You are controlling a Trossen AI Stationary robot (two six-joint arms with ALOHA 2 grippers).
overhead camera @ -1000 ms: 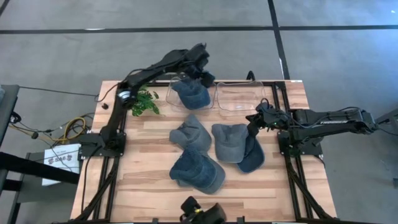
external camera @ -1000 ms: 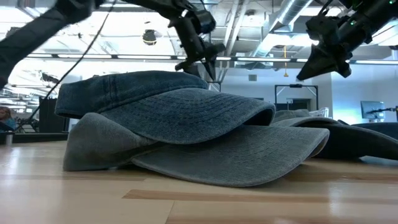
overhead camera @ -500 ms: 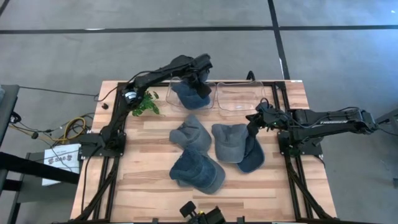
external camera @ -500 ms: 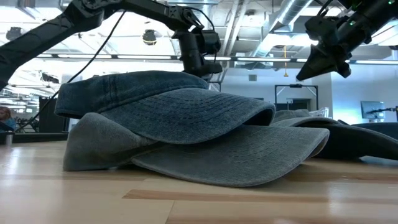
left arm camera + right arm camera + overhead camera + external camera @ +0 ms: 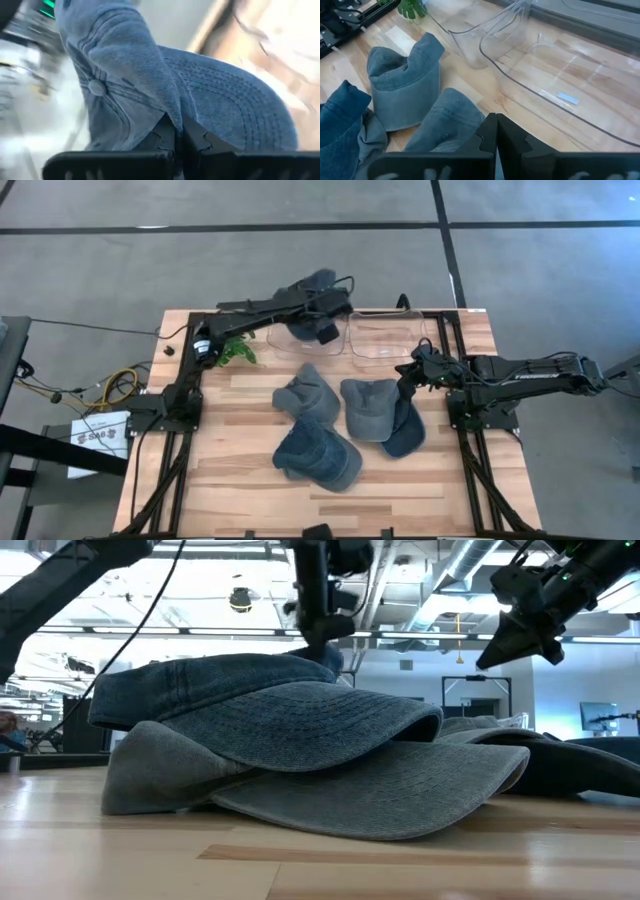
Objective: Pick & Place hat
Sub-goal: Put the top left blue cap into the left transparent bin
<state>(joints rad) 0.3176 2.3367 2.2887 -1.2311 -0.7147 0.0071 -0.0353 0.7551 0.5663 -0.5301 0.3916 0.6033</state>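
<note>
Two clear bins (image 5: 385,335) sit side by side at the far edge of the table (image 5: 240,480), and the left gripper (image 5: 325,305) hangs above the left one with a blue denim hat (image 5: 315,285) pinched in its fingers. From the left wrist view the fingers (image 5: 165,137) are squeezed together on a fold of the cloth, the hat's crown button showing just above, and most of the hat is in view. Four more hats (image 5: 330,430) lie bunched mid-table; from table height they overlap so much that I can't separate them, and they hide the bins almost entirely. The right gripper (image 5: 408,380) hovers over the right-hand hats with its fingers (image 5: 490,135) pressed together on nothing. A green leafy sprig (image 5: 232,345) lies near the left arm, partly hidden by it.
</note>
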